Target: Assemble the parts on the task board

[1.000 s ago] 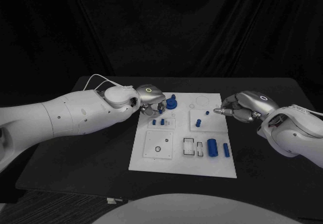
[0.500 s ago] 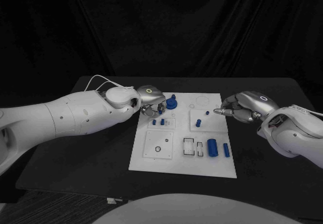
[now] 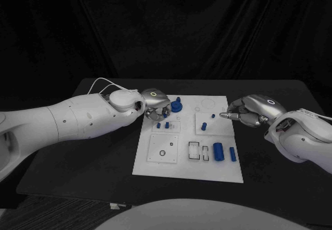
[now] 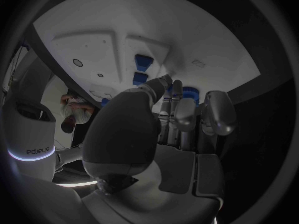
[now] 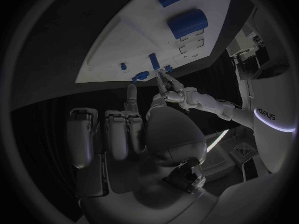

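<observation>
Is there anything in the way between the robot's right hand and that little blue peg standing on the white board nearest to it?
Nothing visible blocks it. The right hand hovers at the task board's right edge, holding nothing, and only bare white board lies between its fingertips and the small blue peg. The left hand works at the board's far left corner, well clear.

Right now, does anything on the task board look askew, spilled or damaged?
Nothing stands out. The task board lies flat on the table with its blue parts, among them the large cylinder and the thin peg, lying tidily on it. The left hand hovers by the far blue part; the right hand waits at the board's edge.
</observation>
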